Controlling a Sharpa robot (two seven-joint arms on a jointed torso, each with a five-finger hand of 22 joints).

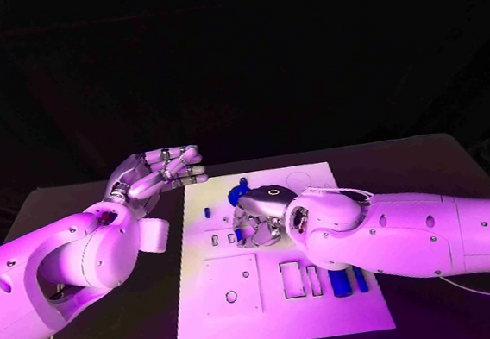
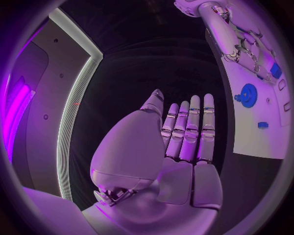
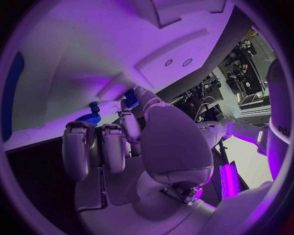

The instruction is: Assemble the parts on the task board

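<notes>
blue bar (image 1: 340, 281) lies lengthwise along your task board (image 1: 233, 329); right hand (image 1: 258, 222) pinches a small blue part (image 3: 131, 98); left hand (image 1: 158, 174) fingers straight, together, empty.

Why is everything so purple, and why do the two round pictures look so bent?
Coloured light tints all three views. Head view: the task board glows pale against a black surround. Left wrist view: a fisheye lens bows the board's straight edge beside the left hand. Right wrist view: the right hand looms large, the board curving over it.
</notes>
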